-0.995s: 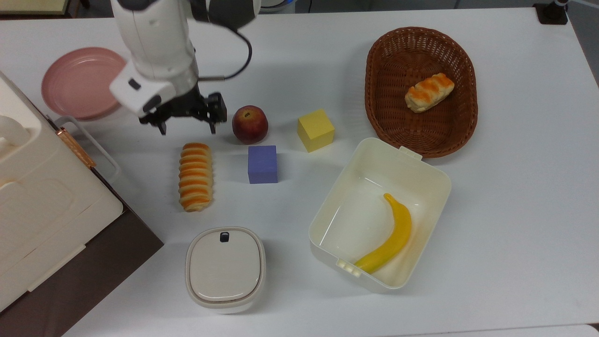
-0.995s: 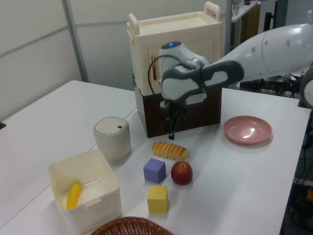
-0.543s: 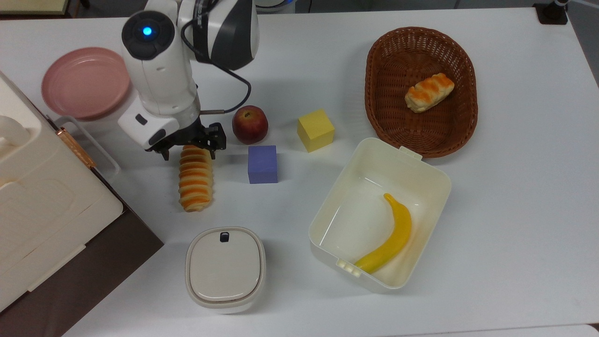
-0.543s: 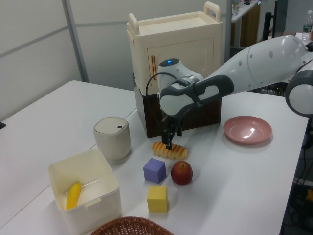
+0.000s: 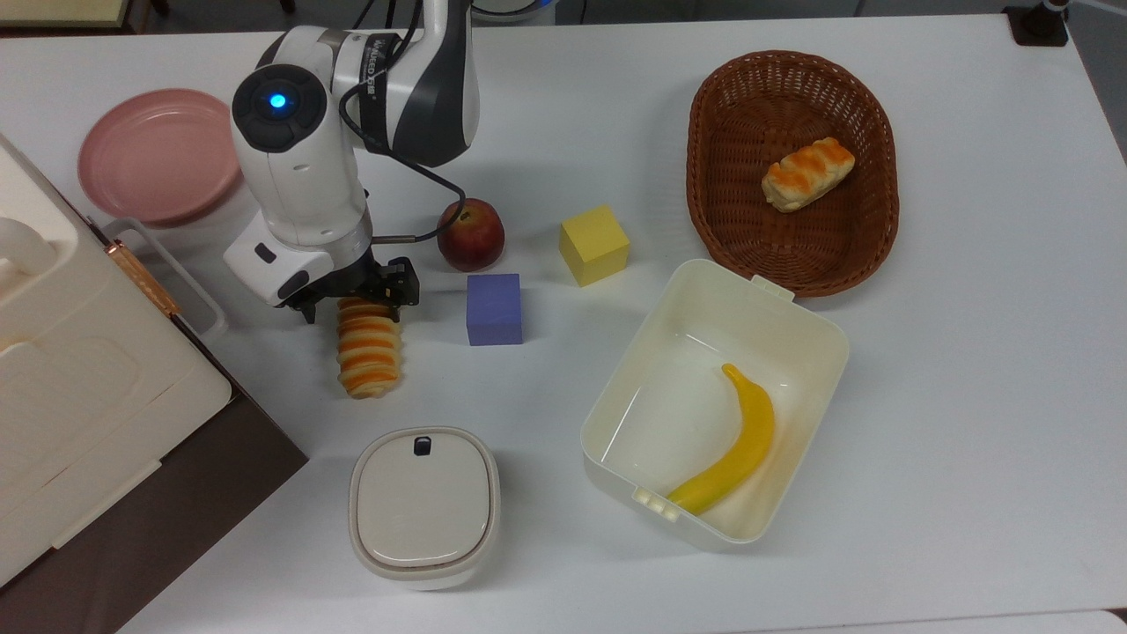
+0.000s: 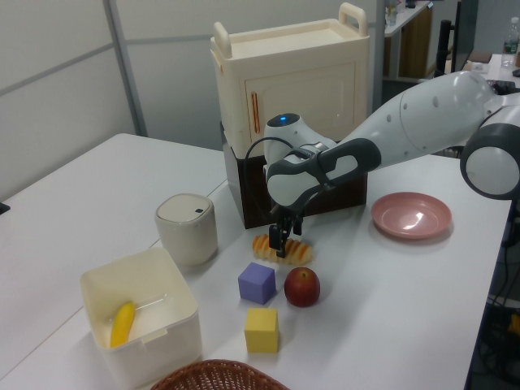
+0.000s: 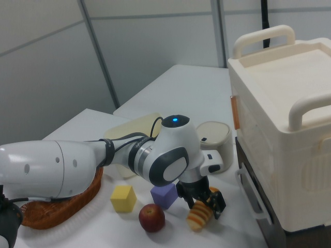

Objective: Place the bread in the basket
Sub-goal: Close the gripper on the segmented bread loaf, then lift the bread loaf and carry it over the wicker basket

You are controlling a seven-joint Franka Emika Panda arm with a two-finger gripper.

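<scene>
Bread (image 5: 367, 352) looks light, squashy and ridged; your gripper (image 5: 359, 298) straddles its upper end, fingers spread. Squeeze gently across the width, nearer mid-length.

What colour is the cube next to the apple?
The cube beside the apple is purple, clearest in the top view.

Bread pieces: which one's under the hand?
The long ridged striped loaf on the table, between the hand's fingers near one end. The shorter roll lies apart in the wicker basket.
</scene>
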